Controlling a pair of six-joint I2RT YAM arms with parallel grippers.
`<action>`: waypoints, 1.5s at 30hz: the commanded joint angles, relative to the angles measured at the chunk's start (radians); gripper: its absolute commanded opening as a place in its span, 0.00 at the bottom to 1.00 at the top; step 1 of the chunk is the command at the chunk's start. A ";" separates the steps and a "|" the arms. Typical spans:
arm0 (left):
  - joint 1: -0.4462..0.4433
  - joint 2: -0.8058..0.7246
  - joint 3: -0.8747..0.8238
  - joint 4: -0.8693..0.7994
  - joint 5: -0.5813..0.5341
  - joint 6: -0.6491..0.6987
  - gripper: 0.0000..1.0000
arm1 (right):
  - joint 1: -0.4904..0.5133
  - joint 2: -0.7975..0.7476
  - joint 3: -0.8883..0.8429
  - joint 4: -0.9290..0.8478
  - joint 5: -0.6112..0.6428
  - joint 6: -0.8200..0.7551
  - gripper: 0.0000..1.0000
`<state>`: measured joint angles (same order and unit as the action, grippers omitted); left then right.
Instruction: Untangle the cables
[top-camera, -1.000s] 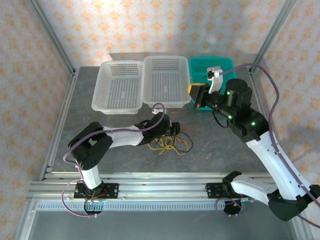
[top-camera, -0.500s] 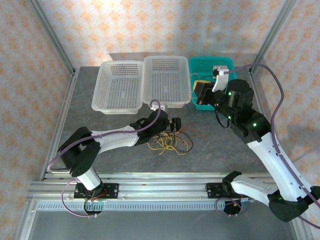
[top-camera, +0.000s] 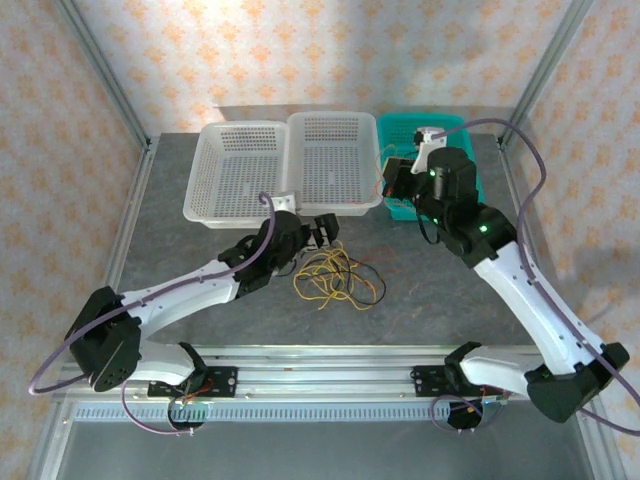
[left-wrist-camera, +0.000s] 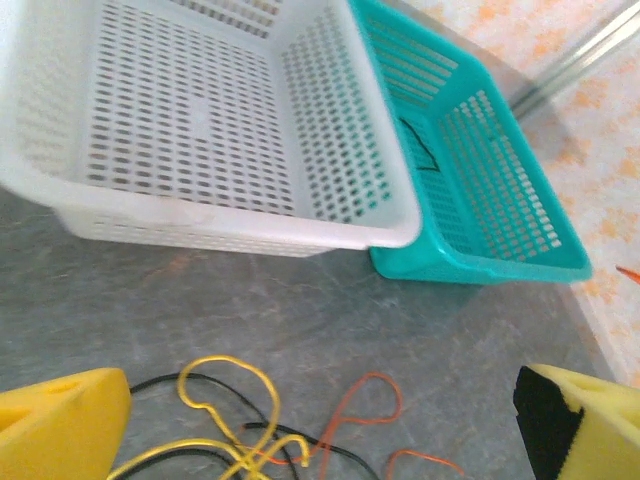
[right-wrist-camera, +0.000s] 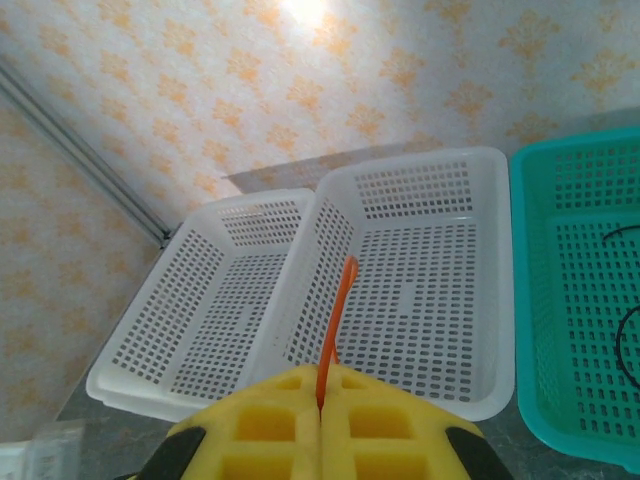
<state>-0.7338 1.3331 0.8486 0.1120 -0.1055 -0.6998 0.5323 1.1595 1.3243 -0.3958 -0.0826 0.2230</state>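
Left hand (top-camera: 322, 232) is hovering wide open, with the cables (top-camera: 335, 278) lying just beneath, slightly nearward. Right hand (right-wrist-camera: 320, 400) is gripping one reddish-orange cable (right-wrist-camera: 338, 320) by the baskets (top-camera: 330, 117), farther off.

Markings (text, labels, brands, numbers, signs): none legible
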 joint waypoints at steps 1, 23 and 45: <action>0.056 -0.052 -0.027 -0.026 -0.015 -0.018 0.99 | 0.006 0.053 0.032 0.039 0.040 0.032 0.00; 0.331 0.093 0.182 0.023 0.245 0.093 0.99 | -0.004 0.795 0.698 -0.035 0.039 -0.419 0.00; 0.401 0.228 0.236 0.064 0.276 0.091 0.99 | -0.052 1.291 1.140 -0.008 -0.025 -0.554 0.09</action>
<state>-0.3439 1.5494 1.0542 0.1337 0.1524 -0.6083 0.4862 2.4405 2.4275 -0.4271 -0.1020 -0.3519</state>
